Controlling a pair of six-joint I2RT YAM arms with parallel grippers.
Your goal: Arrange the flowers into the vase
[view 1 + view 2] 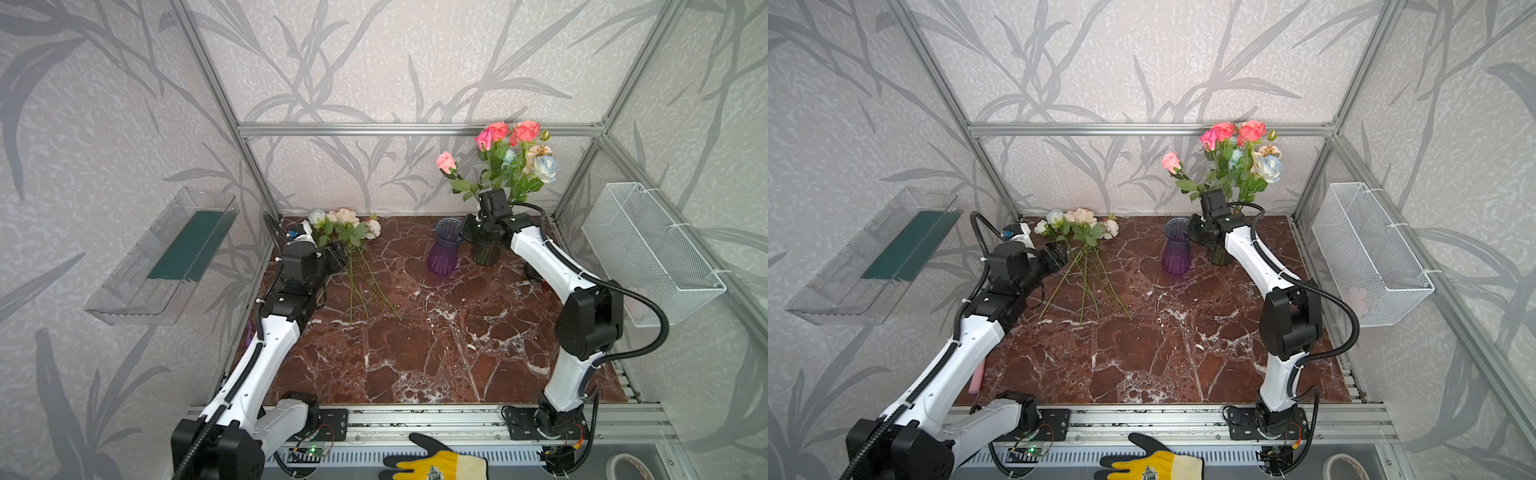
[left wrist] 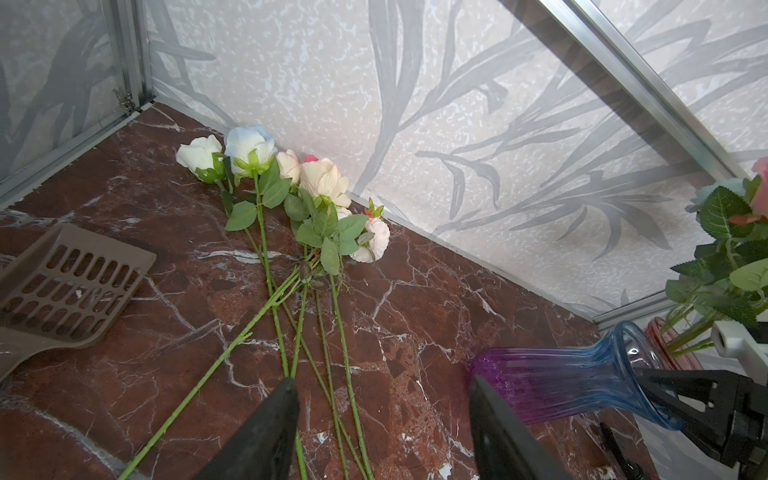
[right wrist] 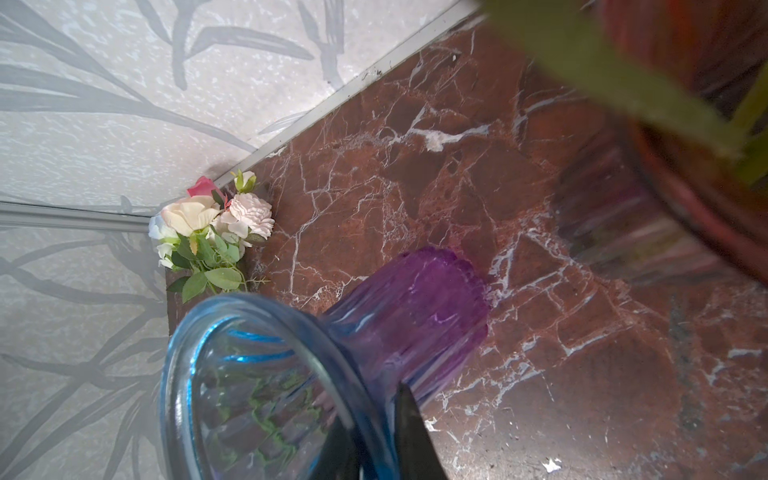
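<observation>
Two vases stand at one o'clock on the table [image 1: 415, 353]. The empty purple-blue vase [image 1: 444, 249] has its rim pinched by the right gripper [image 3: 365, 409]. The dark vase [image 1: 485, 257] holds about seven flowers [image 1: 512, 162]. About six loose flowers [image 1: 347, 230] lie at ten o'clock, and the left gripper [image 2: 382, 380] gapes empty over their stems.

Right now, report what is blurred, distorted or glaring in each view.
Right wrist view: the green stem and reddish vase close to the lens are badly out of focus, while the blue-purple vase and loose roses are sharp. Left wrist view: sharp across the marble table. Both top views: soft even light, no harsh glare, frame posts splayed by the wide lens.
</observation>
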